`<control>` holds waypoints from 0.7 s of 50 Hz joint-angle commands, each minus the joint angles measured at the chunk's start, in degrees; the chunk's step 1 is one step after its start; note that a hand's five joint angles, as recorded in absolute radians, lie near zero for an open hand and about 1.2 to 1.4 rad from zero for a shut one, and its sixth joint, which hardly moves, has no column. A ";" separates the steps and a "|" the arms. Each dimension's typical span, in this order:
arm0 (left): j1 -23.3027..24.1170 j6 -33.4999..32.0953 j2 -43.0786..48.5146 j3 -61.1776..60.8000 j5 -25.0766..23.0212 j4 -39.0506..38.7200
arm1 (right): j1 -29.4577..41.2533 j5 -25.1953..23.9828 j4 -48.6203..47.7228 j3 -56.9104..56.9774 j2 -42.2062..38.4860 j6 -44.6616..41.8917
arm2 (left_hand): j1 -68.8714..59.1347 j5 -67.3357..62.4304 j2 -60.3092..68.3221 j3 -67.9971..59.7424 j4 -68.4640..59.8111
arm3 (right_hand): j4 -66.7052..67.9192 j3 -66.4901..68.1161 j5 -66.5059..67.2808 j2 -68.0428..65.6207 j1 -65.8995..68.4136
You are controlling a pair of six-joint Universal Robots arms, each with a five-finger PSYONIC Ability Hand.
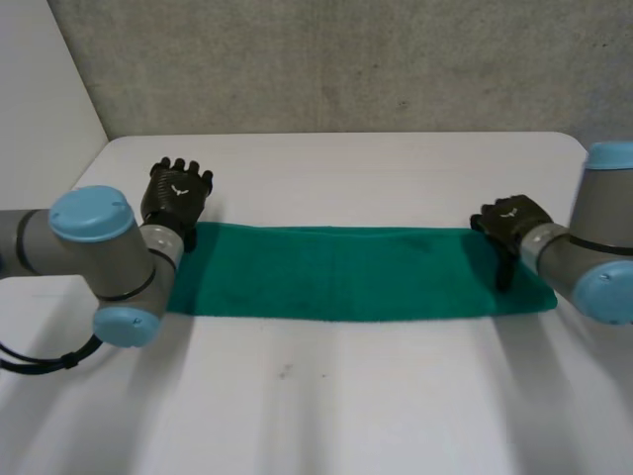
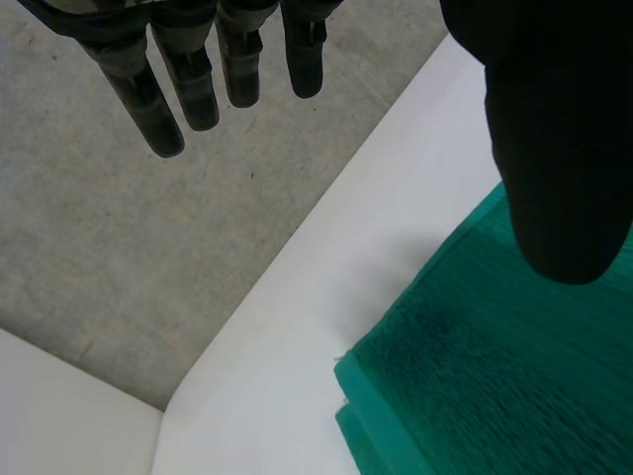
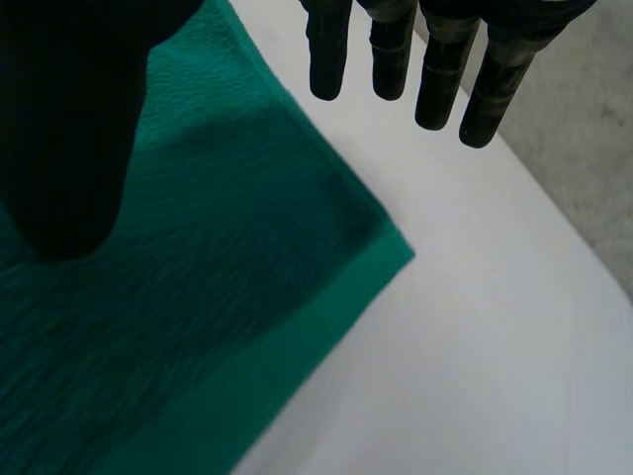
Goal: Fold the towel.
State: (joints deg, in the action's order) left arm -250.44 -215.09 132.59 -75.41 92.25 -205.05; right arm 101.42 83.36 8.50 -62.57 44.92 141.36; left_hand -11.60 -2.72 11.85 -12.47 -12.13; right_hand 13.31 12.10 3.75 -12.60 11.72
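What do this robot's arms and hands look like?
The left arm and right arm are grey tubes with light-blue caps at the joints. The left hand and right hand are black, with slim fingers, a broad thumb and a white mark.

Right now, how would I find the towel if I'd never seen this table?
Look at the white table in front of the grey wall. A long strip lies flat across it, between the robot's left hand and right hand: the towel. It is the only green thing there.
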 commanded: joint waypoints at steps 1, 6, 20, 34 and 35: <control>-1.98 4.06 -11.11 -12.38 -0.32 0.44 | -6.76 -7.15 -3.49 -17.75 12.99 4.01 | 1.55 2.68 -1.81 2.43 2.08 | -3.31 -2.10 -3.75 2.60 -1.72; -2.16 6.79 -16.39 -18.54 -0.41 0.35 | -8.87 -9.53 -3.67 -23.12 15.02 4.19 | 1.55 2.68 -1.81 2.43 2.08 | -3.31 -2.10 -3.75 2.60 -1.72; -1.28 8.90 -17.89 -23.73 -0.32 -0.08 | -12.38 -10.76 -9.90 -28.66 14.49 3.83 | 1.55 2.68 -1.81 2.43 2.08 | 46.41 47.63 45.98 -47.12 48.00; -2.07 8.90 -20.00 -25.14 -0.23 0.00 | -21.43 -3.21 -14.74 -26.47 16.43 0.42 | 1.55 2.68 -1.81 2.43 2.08 | 66.69 67.90 66.25 -67.40 68.28; -2.07 8.90 -20.35 -25.49 -0.14 0.00 | -22.31 -3.03 -14.57 -26.02 16.34 -0.64 | 1.55 2.68 -1.81 2.43 2.08 | 66.69 67.90 66.25 -67.40 68.28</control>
State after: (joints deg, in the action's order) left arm -252.26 -206.18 113.95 -99.87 92.01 -205.07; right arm 83.42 77.03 -5.43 -90.62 60.36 144.49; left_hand -11.60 -2.72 11.61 -12.42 -11.99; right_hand 68.14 67.20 55.76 -67.48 55.29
